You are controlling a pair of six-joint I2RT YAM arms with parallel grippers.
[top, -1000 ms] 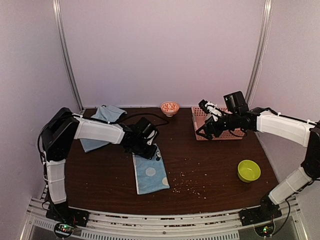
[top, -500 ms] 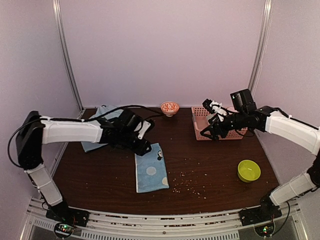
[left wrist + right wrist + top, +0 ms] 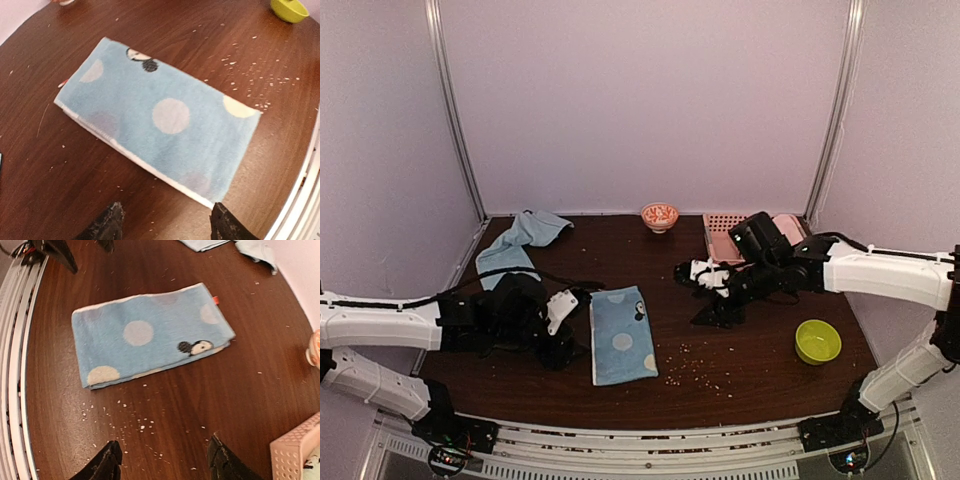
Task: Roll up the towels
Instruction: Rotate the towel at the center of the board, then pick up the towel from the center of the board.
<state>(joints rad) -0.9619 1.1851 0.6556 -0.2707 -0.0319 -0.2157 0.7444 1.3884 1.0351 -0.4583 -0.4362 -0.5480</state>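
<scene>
— Blue spotted towel [image 3: 622, 335] lay flat and folded on the bench [image 3: 750, 350], near the middle, toward the near edge! What about the arms?
— Left tool [image 3: 165, 226] sat low just left of it, fingers apart, gripping nothing. Right tool [image 3: 162, 465] hung off to its right, spread wide as well, empty.
— And the plain towel [image 3: 525, 238]?
— Rumpled at the far left, well apart from both.
</scene>
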